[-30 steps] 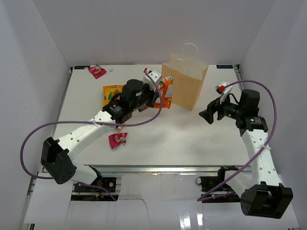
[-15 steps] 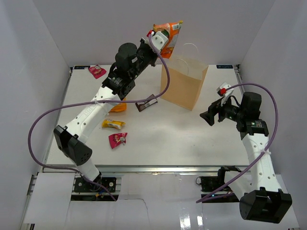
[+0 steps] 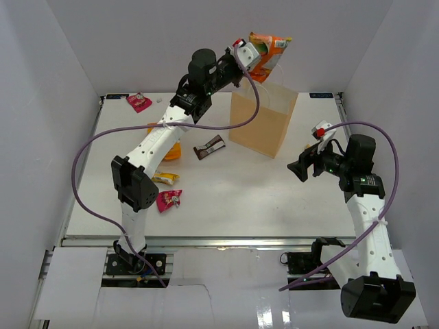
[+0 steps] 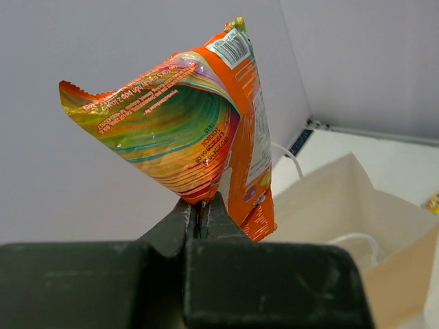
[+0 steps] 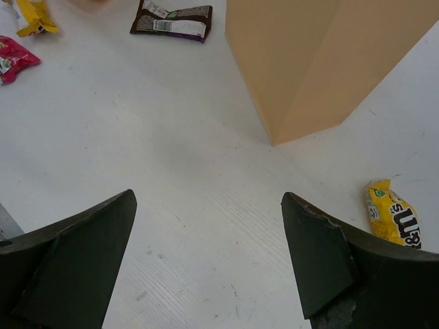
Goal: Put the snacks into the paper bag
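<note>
The left end effector [image 4: 201, 209], clamped on the edge of an orange packet [image 4: 185, 130], holds it high over the paper bag [image 3: 264, 127] standing upright on the worktop [image 3: 240, 199]. The right end effector [image 3: 296, 166] hangs with fingers apart near the bag's right side. A brown bar [image 3: 209, 148] lies just left of the bag.

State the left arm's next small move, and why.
The left tool is shut on the orange-white crinkly packet, high above the open top of the tan kraft paper bag. Probably lower it toward that opening before releasing.
</note>
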`<state>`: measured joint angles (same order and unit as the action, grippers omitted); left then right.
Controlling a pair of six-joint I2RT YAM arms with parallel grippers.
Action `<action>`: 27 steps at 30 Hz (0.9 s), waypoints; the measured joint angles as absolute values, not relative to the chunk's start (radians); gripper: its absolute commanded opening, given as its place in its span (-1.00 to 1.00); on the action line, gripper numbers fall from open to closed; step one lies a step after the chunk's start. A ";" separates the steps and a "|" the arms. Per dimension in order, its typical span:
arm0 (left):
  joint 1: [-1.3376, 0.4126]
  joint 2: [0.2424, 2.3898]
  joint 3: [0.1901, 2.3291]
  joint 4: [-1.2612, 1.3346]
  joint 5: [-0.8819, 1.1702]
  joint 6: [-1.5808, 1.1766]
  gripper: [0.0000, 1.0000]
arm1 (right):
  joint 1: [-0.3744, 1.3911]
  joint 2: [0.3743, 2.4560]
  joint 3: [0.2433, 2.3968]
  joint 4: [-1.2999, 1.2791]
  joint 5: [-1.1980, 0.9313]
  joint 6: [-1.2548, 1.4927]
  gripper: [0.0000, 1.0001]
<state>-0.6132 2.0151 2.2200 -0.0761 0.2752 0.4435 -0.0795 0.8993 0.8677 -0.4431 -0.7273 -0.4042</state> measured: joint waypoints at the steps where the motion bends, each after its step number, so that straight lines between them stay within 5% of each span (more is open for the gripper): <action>1: -0.613 2.017 2.198 -0.078 0.284 0.443 -1.00 | -0.083 0.896 0.867 -0.443 -0.725 -0.404 0.84; 3: -0.612 2.016 2.146 -0.081 0.302 0.440 -1.00 | -0.090 0.891 0.867 -0.443 -0.725 -0.402 0.84; 10: -0.612 2.017 2.051 -0.109 0.333 0.429 -0.31 | -0.107 0.889 0.865 -0.443 -0.724 -0.400 0.84; 27: -0.612 1.956 1.995 -0.017 0.294 0.306 0.55 | -0.140 1.010 0.895 -0.445 -0.552 -0.296 0.96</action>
